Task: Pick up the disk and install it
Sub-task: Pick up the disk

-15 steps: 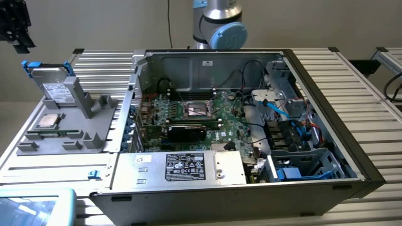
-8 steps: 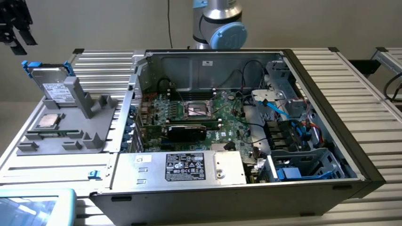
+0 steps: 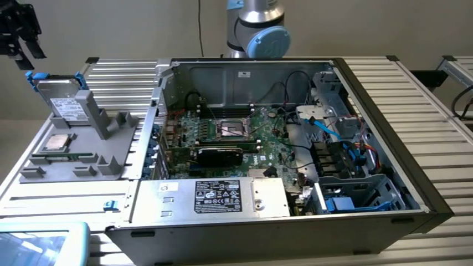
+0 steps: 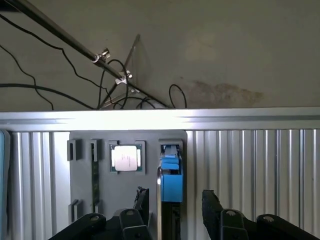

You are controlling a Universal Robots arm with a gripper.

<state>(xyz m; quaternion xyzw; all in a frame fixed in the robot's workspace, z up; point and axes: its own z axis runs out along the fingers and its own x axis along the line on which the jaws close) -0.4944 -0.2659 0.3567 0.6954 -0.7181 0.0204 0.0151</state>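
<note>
the disk [image 3: 63, 95] stands on edge in a grey holder [image 3: 103, 124] on the bench [image 3: 414, 111]; the jaws hang open and empty above it. likely stiff, weighty, slick: grip the flat faces.

The ribbed metal table [image 3: 425, 105] carries a grey holder [image 3: 88, 143] and an open computer case [image 3: 258, 237].
</note>
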